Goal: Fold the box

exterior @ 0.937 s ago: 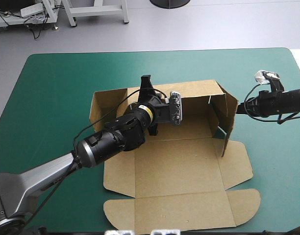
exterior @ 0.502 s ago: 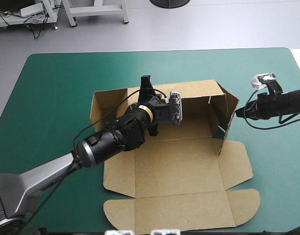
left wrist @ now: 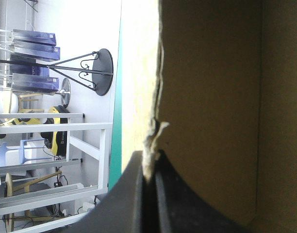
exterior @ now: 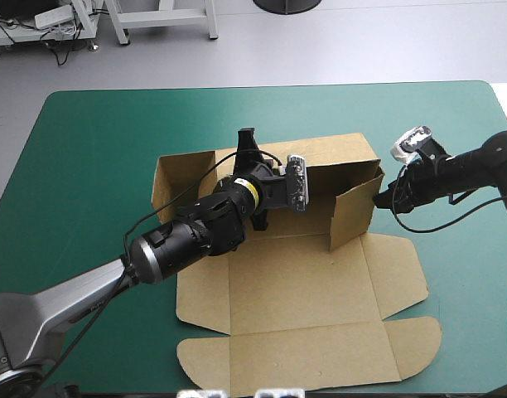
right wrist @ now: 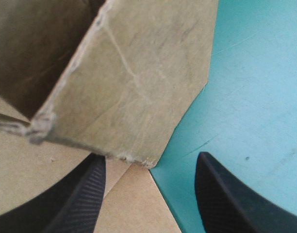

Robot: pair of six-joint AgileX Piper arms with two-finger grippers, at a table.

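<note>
the left arm crosses the high view and hides the left half of the floor and part of the rear wall (exterior: 336,153) of the box (exterior: 303,290), a cut sheet of brown board lying at the middle of the counter (exterior: 96,149) with its teal-green cover. the left tool (exterior: 247,141), two broad black fins, reaches the top edge of that wall; only its tips show past the wrist. in the left wrist view the left tool (left wrist: 149,167) is clenched on the wall's edge, the fins all but meeting with the frayed board edge between them. brown board (left wrist: 211,97) fills most of that view, and a narrow strip of the cover shows beside it. in the right wrist view the right tool (right wrist: 149,167) stands released, its fins well apart and their bases cut off by the picture's edge. the right end flap (right wrist: 134,82) stands just ahead of it; whether either fin touches the board cannot be told. in the high view the right tool (exterior: 384,199) sits just beside the outer face of the right end flap (exterior: 353,207), which is turned inward at an angle across the right end of the floor. the left end flap (exterior: 164,184) stands upright. the part-formed tray has the left arm's wrist over its floor; what lies under the wrist is not visible. the lid panel (exterior: 303,356) lies flat toward the counter's near edge, tabs spread.
</note>
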